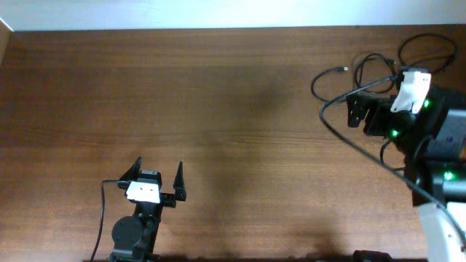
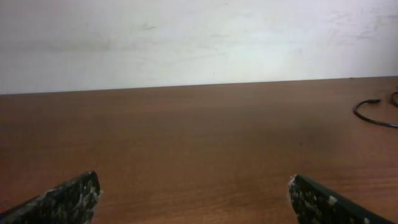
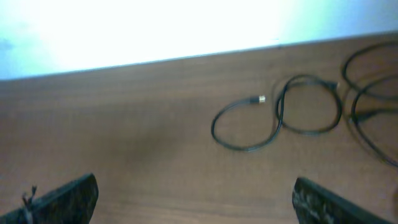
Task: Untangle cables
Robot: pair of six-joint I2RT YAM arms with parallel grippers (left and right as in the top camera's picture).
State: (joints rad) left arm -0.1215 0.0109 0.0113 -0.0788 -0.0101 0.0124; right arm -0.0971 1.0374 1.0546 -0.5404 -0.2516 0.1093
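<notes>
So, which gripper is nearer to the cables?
Right. The right gripper is high above the table, short of the cables, at the far right of the table, jaws open toward them. The left gripper is far from them, at the near left.

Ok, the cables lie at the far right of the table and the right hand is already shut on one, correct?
No: the right hand is open, holding nothing; the cables lie at the far right of the table, per the right wrist view.
</notes>
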